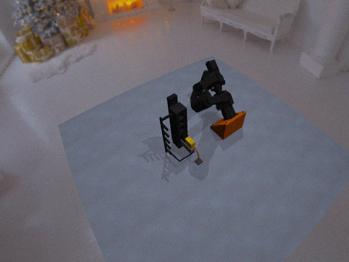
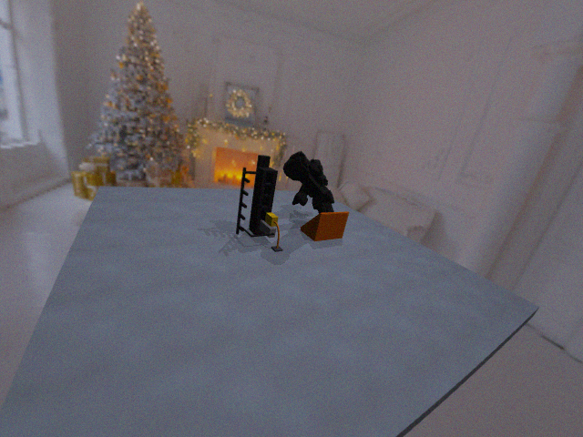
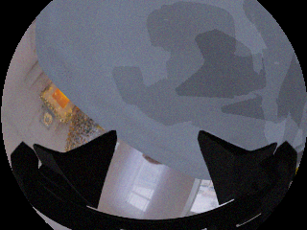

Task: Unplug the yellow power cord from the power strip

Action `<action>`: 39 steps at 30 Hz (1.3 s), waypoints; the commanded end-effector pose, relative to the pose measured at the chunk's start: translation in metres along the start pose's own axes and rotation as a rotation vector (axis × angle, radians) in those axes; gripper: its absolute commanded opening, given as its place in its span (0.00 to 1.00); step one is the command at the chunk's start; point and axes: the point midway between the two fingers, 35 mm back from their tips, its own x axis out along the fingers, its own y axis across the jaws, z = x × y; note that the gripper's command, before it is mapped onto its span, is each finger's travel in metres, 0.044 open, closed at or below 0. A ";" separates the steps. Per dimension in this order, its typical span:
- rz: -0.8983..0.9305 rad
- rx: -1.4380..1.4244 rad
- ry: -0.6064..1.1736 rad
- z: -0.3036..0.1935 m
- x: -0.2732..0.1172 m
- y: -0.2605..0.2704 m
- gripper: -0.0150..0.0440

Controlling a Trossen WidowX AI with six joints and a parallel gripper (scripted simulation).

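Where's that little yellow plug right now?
In the top view, the yellow plug sits in the lowest socket of the upright black power strip, left of the orange base.

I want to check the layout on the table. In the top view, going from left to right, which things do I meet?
Black rack → power strip → yellow plug → cord's foot plate → orange robot base.

Grey table [image 1: 225, 197] — strip stand [image 1: 172, 135], orange base [image 1: 229, 125]

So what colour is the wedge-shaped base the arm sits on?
Orange, clearest in the top view.
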 end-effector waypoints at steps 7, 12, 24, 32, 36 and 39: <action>-0.059 -0.075 0.036 -0.012 0.007 -0.003 0.62; -0.130 -0.171 0.086 -0.027 0.017 -0.007 0.53; -0.293 -0.423 0.233 -0.065 0.039 -0.024 0.53; -0.398 -0.622 0.365 -0.097 0.053 -0.044 0.53; -0.445 -0.725 0.440 -0.113 0.058 -0.057 0.53; -0.475 -0.804 0.509 -0.128 0.061 -0.069 0.53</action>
